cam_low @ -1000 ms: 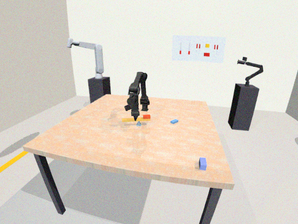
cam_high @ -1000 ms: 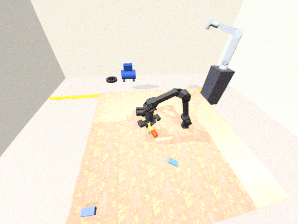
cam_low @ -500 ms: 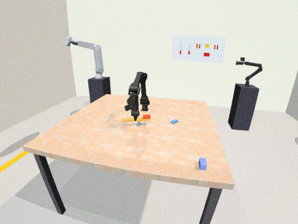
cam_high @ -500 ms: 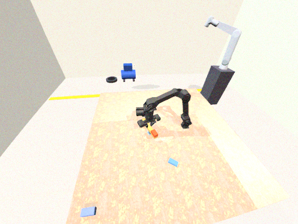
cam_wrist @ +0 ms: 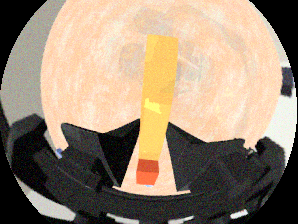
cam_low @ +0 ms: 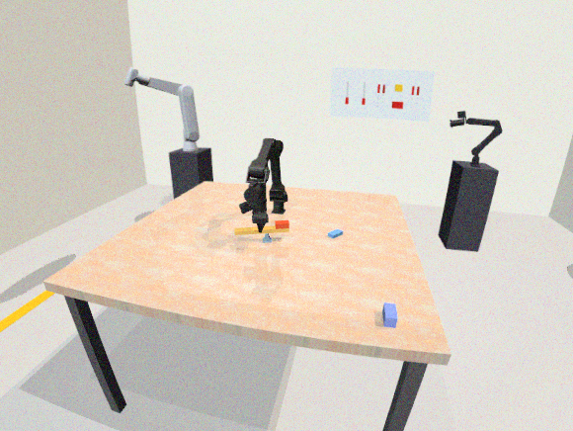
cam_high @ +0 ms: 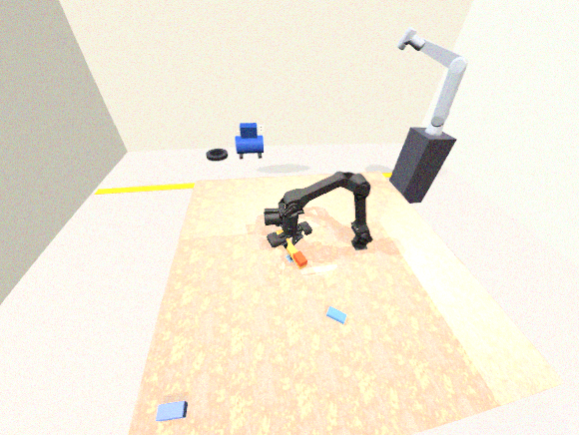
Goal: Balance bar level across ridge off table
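Gripping the long yellow bar (cam_high: pixel 292 248) (cam_low: pixel 247 230) (cam_wrist: pixel 159 85) with red end block: black pincer (cam_high: pixel 289 241) (cam_low: pixel 261 230) (cam_wrist: pixel 153 123), part-closed, above small blue ridge (cam_high: pixel 289 258) (cam_low: pixel 267 238); contact unclear.

The top view looks steeply down from above the table (cam_high: pixel 260 349) (cam_low: pixel 237 306) (cam_wrist: pixel 90 65), a wall filling its upper frame. The exterior view stands farther down, facing across the tabletop. The wrist view peers closely past the gripper (cam_high: pixel 290 239) (cam_low: pixel 261 230) (cam_wrist: pixel 152 150); all three share the bar (cam_high: pixel 292 249) (cam_low: pixel 247 230) (cam_wrist: pixel 160 75).
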